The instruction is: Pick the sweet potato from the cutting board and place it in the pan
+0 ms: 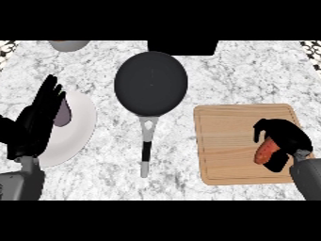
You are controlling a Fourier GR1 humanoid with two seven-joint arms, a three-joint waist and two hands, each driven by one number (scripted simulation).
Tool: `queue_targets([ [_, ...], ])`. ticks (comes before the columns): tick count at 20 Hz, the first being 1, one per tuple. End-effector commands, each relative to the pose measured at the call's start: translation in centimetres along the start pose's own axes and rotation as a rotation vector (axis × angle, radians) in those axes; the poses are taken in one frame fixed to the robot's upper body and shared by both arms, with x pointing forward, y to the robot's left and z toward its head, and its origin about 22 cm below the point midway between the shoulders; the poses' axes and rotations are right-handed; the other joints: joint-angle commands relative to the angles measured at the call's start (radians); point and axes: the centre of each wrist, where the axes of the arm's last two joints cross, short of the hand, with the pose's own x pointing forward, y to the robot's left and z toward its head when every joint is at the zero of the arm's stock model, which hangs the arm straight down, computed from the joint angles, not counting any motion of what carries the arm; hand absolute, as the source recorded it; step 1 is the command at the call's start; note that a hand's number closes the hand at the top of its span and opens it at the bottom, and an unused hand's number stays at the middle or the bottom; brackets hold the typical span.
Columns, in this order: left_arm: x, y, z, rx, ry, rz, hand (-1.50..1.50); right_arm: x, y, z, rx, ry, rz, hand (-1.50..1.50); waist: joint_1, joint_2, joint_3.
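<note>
A: Where is the sweet potato point(265, 151) sitting right now?

B: It is lying on the cutting board point(225, 141), toward the board's right side, and the right robot hand point(284, 139) is curling its fingers and thumb around it. Only an orange strip is showing under the black fingers.

A: So the hand is clamping on it?

B: It is looking that way; the fingers are wrapping round it, though whether it is lifting off the wood I cannot tell.

A: And the other hand?

B: The left robot hand point(34, 122) is resting at the left, fingers straight and apart, in front of a white plate point(79, 127). Something purple is lying on the plate, partly hidden.

A: What is the move calling for?

B: The pan point(151, 84) is sitting on the worktop point(246, 70) up and to the left of the board, its handle point(146, 148) pointing toward the robot. I would be raising the potato straight up first, clearing the board, then carrying it across over the handle and the rim to the pan's middle, and lowering before letting go so it is not rolling out.
</note>
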Motion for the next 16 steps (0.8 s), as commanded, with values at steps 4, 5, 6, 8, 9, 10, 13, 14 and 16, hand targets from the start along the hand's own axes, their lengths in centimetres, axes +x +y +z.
queue_targets([
  [4,0.1,0.6,0.2,-0.019,0.000,-0.011,0.00,1.9,0.3,-0.8,-0.015,-0.040,-0.041,1.50,-0.001,0.005,0.007],
  [5,1.4,-1.1,-0.5,-0.006,0.004,0.001,0.00,-0.4,1.6,-0.4,-0.018,-0.047,-0.069,1.50,-0.002,0.006,0.008],
  [6,2.3,-0.2,-0.1,-0.003,0.001,-0.013,0.00,0.9,0.5,-1.7,-0.022,-0.033,-0.079,1.50,0.003,0.006,0.008],
  [8,0.1,0.2,0.7,0.003,0.005,0.000,0.00,-1.4,0.5,0.7,-0.073,-0.030,-0.073,1.50,-0.003,0.005,0.008],
  [9,-0.5,0.6,-0.8,0.012,0.005,0.009,0.00,7.0,-0.1,-1.0,-0.102,-0.047,-0.073,1.50,-0.005,0.005,0.007],
  [10,0.0,0.3,-0.1,-0.016,0.014,-0.007,0.00,14.1,0.8,-1.5,-0.114,-0.080,-0.112,1.50,0.018,0.002,0.005],
  [13,0.4,-1.8,-0.4,-0.090,-0.011,-0.001,0.00,19.8,-1.5,-1.8,-0.178,-0.088,-0.081,1.50,0.118,0.015,0.005],
  [14,0.6,-2.5,-0.5,-0.117,-0.011,0.006,0.00,20.6,-2.0,-1.7,-0.195,-0.085,-0.066,1.50,0.140,0.017,0.004],
  [16,0.8,-2.9,-0.9,-0.133,-0.011,-0.002,0.00,22.8,-4.0,-1.2,-0.288,-0.051,-0.058,1.50,0.155,0.018,0.005],
])
